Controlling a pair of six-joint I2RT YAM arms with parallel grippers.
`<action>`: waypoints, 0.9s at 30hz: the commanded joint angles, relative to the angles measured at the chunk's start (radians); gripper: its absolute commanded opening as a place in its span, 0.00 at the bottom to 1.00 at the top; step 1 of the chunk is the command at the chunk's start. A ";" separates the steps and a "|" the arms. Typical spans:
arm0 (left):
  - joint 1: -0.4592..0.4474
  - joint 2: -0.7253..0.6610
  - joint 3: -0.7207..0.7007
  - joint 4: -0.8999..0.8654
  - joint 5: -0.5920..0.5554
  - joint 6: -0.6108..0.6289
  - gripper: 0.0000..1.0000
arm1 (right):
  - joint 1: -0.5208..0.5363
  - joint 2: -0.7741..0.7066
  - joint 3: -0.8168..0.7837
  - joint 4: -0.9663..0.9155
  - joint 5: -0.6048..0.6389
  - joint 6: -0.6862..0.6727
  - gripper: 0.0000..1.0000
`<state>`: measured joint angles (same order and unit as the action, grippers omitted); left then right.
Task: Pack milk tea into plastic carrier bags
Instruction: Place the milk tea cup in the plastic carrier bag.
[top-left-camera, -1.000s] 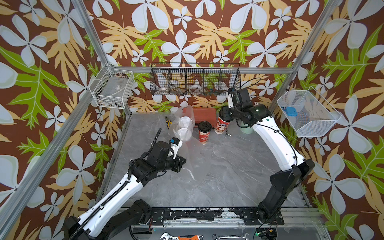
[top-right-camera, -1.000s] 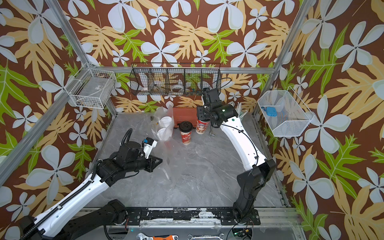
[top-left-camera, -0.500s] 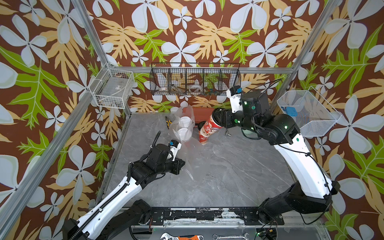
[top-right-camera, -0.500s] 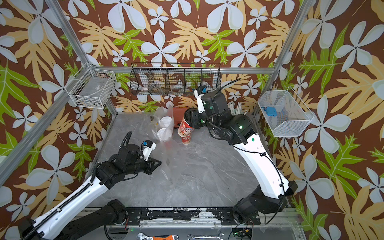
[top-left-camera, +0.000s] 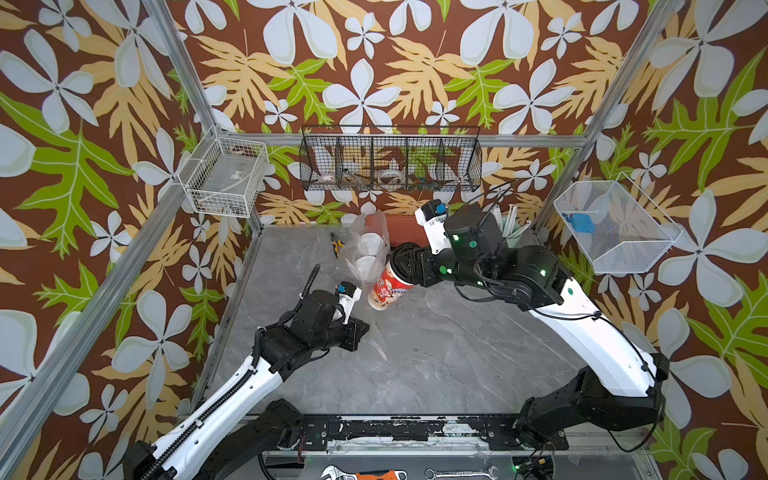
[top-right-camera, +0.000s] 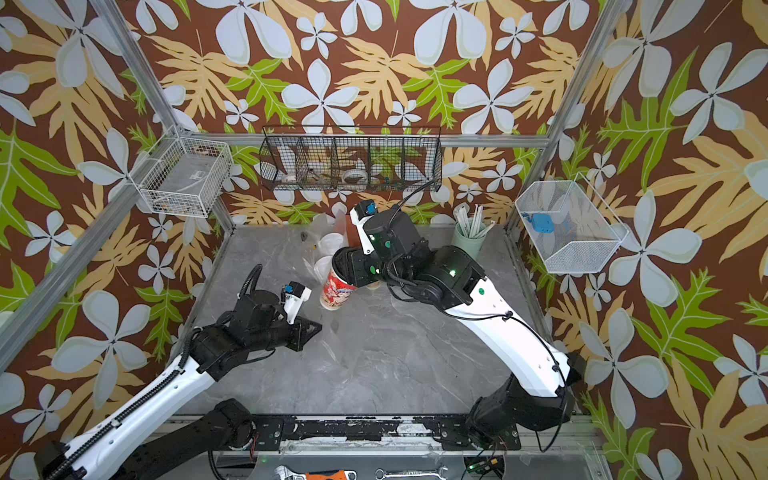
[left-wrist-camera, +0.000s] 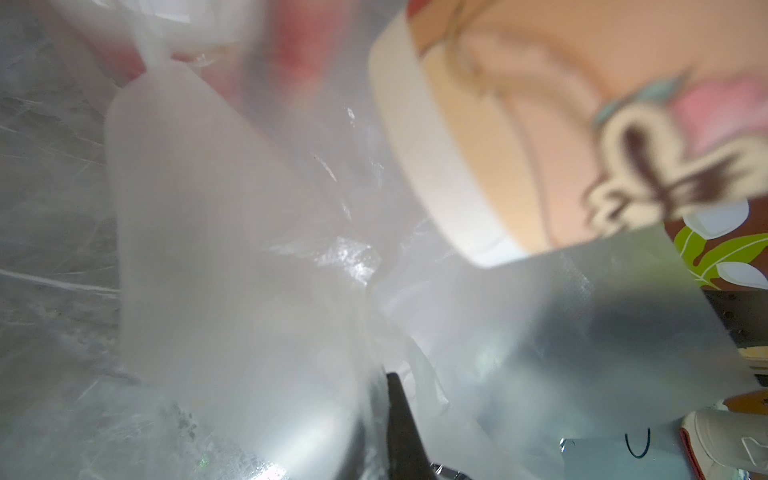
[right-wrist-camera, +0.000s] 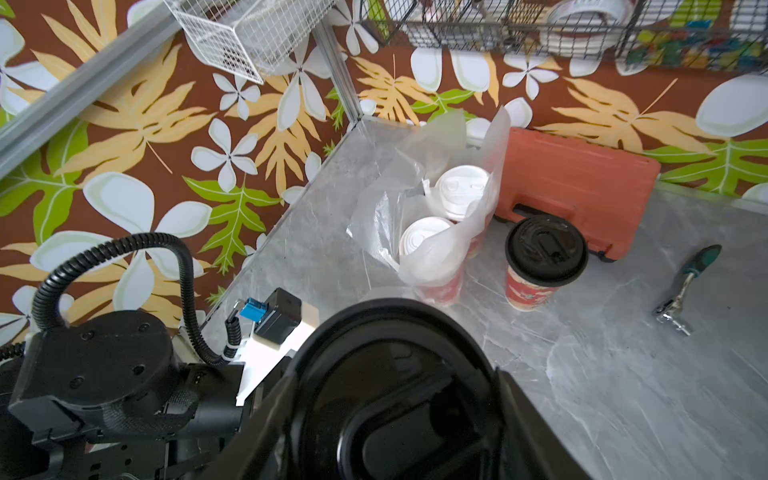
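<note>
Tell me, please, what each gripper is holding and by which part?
The right gripper holds a tilted black-lidded red cup at its lid end. The left gripper pinches a clear plastic bag; which part is unclear.

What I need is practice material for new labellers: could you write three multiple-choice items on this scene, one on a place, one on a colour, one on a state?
1. Where are the two white-lidded cups? A) in the wire basket B) inside a clear plastic bag C) on the orange case
2. What colour is the lid of the cup in the right tool? A) white B) green C) black
3. How is that cup oriented? A) upright B) tilted C) upside down
Key: 1 B, plastic wraps both; 2 C, the right wrist view shows it black; 3 B, it leans in both top views.
</note>
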<state>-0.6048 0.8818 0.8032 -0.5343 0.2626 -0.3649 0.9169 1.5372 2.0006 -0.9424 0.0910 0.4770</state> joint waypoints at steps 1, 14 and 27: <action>-0.001 -0.002 -0.001 0.023 0.002 -0.003 0.00 | 0.000 0.015 -0.031 0.044 0.022 0.017 0.48; -0.001 -0.031 -0.004 0.031 0.023 -0.001 0.00 | 0.018 0.103 -0.098 0.080 0.082 0.005 0.45; -0.001 -0.052 -0.010 0.056 0.068 0.010 0.00 | 0.070 0.210 -0.079 0.104 0.094 0.005 0.44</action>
<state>-0.6048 0.8356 0.7933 -0.5117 0.3172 -0.3641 0.9771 1.7317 1.9137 -0.8516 0.1608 0.4892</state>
